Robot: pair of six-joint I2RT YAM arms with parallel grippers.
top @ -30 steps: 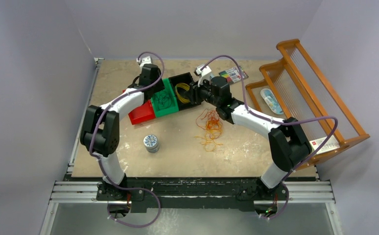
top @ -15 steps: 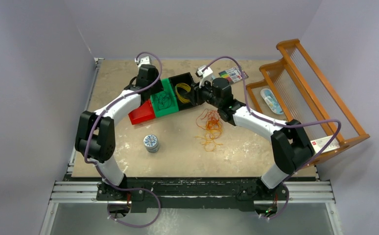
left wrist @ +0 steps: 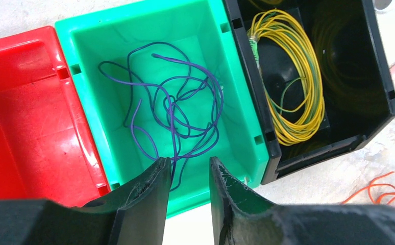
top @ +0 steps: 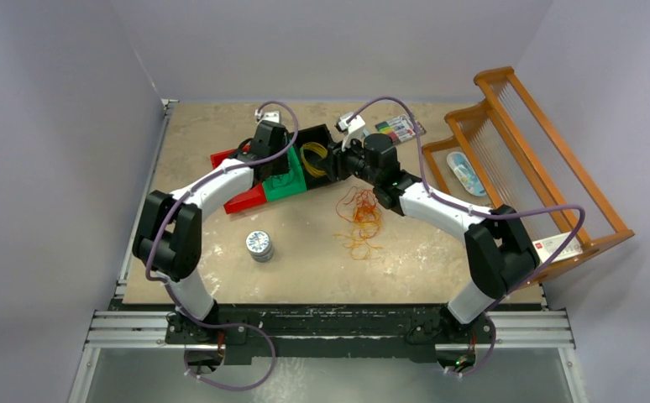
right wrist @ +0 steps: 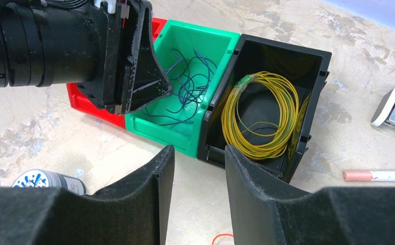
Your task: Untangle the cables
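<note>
Three bins stand side by side. The green bin (left wrist: 149,15) holds a loose dark purple cable (left wrist: 185,102). A coiled yellow cable (left wrist: 307,71) lies in the black bin (left wrist: 384,76). The red bin (left wrist: 27,102) has nothing in it. My left gripper (left wrist: 189,161) hangs open over the green bin's near side, with a purple strand passing just behind its left fingertip and nothing between the fingers. My right gripper (right wrist: 198,150) is open above bare table, just in front of the black bin (right wrist: 267,51). An orange-red cable tangle (top: 360,217) lies on the table under the right forearm.
A small round tin (top: 259,245) stands left of the orange tangle. A wooden rack (top: 523,159) fills the right side, with a marker pack (top: 400,128) to the right of the bins. A white stapler-like object (right wrist: 394,104) and a pink-tipped pen (right wrist: 379,175) lie right of the black bin.
My left gripper has swung right, from beside the red bin to over the green bin, and its jaws have narrowed a little. The right arm has stayed put.
</note>
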